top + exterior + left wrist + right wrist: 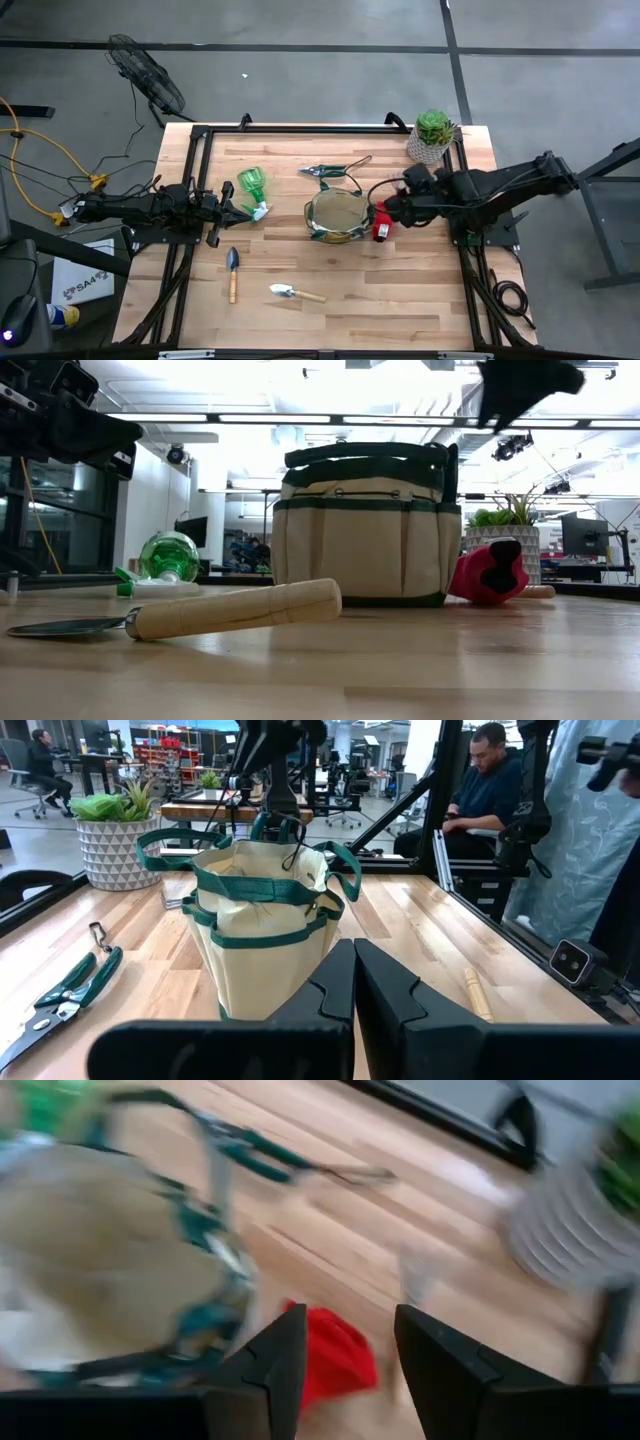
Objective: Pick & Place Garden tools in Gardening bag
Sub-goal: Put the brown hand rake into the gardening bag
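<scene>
Nearest the low camera lies a trowel [180, 615], long axis across the view, blade at 9 o'clock, wooden handle toward 3. Behind stands the bag [365, 525], upright; bottle [168, 560] at its 9 o'clock, red item [490, 572] leaning against the bag's base at 3 o'clock.

From above: bag [337, 215] mid-table. Pruners [335, 167] at its 12 o'clock, lying crosswise. Second trowel [295, 293] at 8 o'clock, blade toward 12. Left gripper [243, 212] at 9 o'clock beside the bottle, fingers together. Right gripper [383, 212] at 3 o'clock over the red item, fingers apart, nothing between them.

Right wrist: fingers [275, 1365] straddling the red item [335, 1355] below.
</scene>
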Controlling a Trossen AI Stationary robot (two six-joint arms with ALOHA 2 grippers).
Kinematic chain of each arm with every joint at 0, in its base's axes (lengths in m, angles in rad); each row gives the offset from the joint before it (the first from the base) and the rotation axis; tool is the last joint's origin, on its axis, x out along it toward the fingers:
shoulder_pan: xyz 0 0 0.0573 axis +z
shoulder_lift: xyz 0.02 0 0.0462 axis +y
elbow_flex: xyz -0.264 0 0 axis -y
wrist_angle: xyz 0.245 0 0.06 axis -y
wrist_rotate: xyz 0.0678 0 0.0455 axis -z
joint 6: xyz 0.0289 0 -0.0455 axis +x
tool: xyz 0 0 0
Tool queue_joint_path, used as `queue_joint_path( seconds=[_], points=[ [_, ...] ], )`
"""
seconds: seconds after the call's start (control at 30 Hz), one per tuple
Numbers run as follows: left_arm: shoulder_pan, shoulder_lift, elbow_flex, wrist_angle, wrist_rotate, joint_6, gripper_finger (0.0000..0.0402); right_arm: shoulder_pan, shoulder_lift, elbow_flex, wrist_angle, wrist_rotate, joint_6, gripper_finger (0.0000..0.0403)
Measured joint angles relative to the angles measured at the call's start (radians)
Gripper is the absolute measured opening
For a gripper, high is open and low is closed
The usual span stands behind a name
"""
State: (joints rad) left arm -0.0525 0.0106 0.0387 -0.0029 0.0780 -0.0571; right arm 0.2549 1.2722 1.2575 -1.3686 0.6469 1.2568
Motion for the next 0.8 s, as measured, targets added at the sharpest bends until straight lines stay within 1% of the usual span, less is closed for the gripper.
queue_joint_path(
  seconds=[0.1, 0.17, 0.3, 0.53, 0.8],
  points=[
    [0.000, 0.000, 0.000, 0.000, 0.000, 0.000, 0.0000, 0.000, 0.010, -0.001, -0.093, -0.019, 0.070, 0.0145],
    [0.000, 0.000, 0.000, 0.000, 0.000, 0.000, 0.0000, -0.002, 0.010, -0.023, -0.090, -0.040, 0.085, 0.0145],
    [0.000, 0.000, 0.000, 0.000, 0.000, 0.000, 0.0000, -0.022, 0.010, -0.105, -0.082, -0.116, 0.110, 0.0145],
    [0.000, 0.000, 0.000, 0.000, 0.000, 0.000, 0.0000, -0.081, 0.010, -0.285, -0.008, -0.194, 0.130, 0.0145],
    [0.000, 0.000, 0.000, 0.000, 0.000, 0.000, 0.0000, -0.201, 0.010, -0.416, 0.161, -0.262, 0.017, 0.0145]
  ],
)
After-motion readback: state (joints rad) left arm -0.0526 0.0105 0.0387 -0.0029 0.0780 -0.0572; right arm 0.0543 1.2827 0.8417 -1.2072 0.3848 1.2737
